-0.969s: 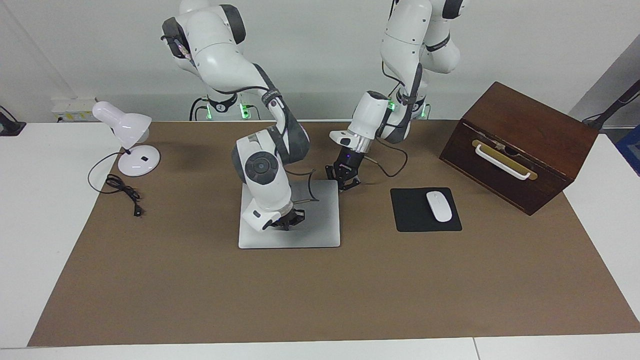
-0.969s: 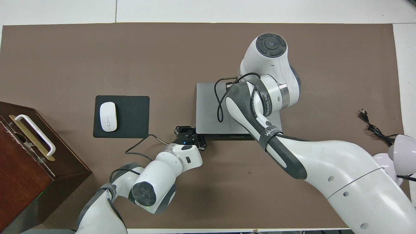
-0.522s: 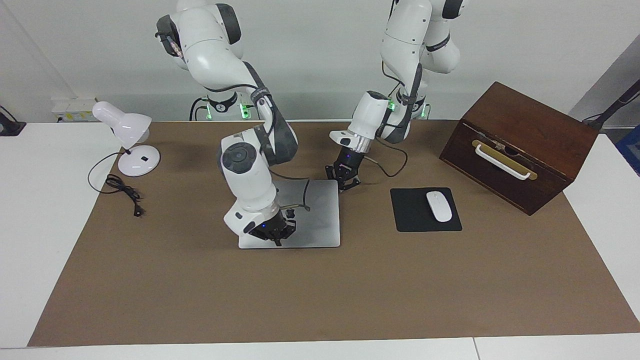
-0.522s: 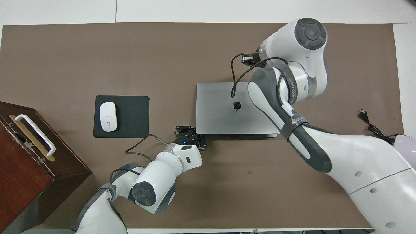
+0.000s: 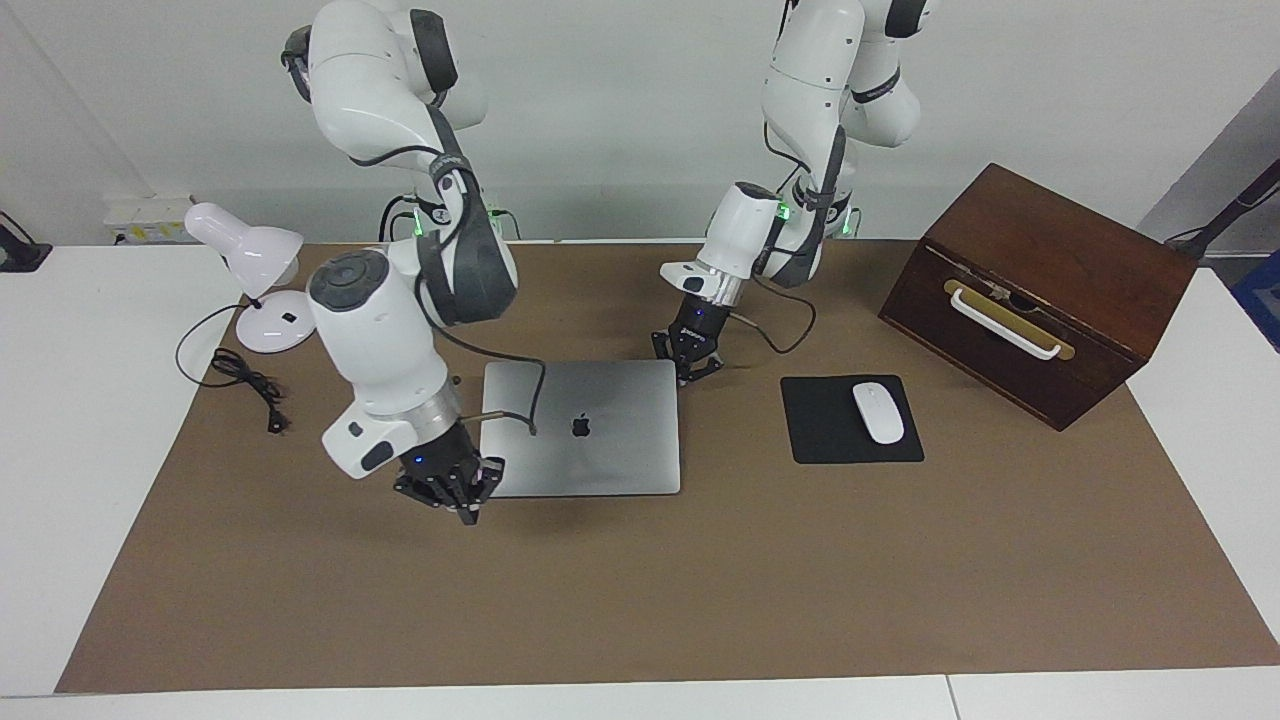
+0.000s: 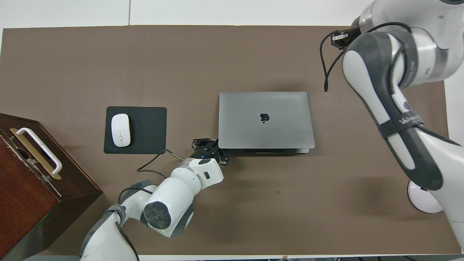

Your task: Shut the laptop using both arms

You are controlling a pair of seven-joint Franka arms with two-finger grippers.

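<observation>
Moved: right claw has swung off the lid since the earlier frames and now hangs in the air over the brown mat at the laptop's corner toward the right arm's end; the lid, half hidden under that arm before, now shows whole.
Right claw state: its fingers are pressed together.
Left claw: low at the laptop's robot-side corner toward the left arm's end, unmoved from the earlier frames; in the overhead view it sits just beside the opening edge. Cannot tell whether it touches the laptop; its fingers are pressed together.
Laptop: shut, lying flat on the brown mat near the middle of the bench, lid up with the dark apple logo showing.
Laptop axis: long side runs from one arm's end of the bench toward the other; the hinge edge lies farther from the robots.
Mouse pad: black, on the mat beside the laptop toward the left arm's end, apart from it.
Mouse: white, lying on the mouse pad.
Wooden box: dark brown with a white handle, at the left arm's end.
Desk lamp: white, at the right arm's end, its black cord trailing onto the mat.
In the way: nothing lies on the lid.
Count: two arms, one laptop, one mouse, one mouse pad, one box, one lamp.
</observation>
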